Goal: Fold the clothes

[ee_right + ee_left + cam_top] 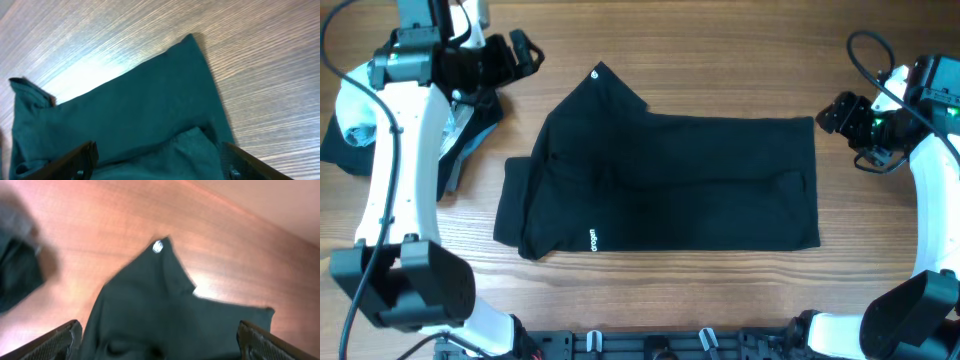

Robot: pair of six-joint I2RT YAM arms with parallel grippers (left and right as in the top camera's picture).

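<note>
**Overhead:** The black T-shirt [670,180] lies flat in the middle of the wooden table [720,50], folded into a rough rectangle. 1 corner pokes out at the far left and carries a small white label [598,72]. White lettering [590,240] sits near the front edge. The left claw [525,50] hangs past that corner, beside a pile of other clothes [460,130]. The right claw [840,112] is just off the shirt's far-right corner.

**Left wrist:** The 2 fingers [60,340] stand wide apart at the lower corners with nothing clamped. The shirt spreads on the table between them, its labelled corner pointing away.

**Right wrist:** The fingers [80,155] are likewise spread and hold nothing. The shirt looks teal in this view, with a second layer lying on top near the claw.
</note>
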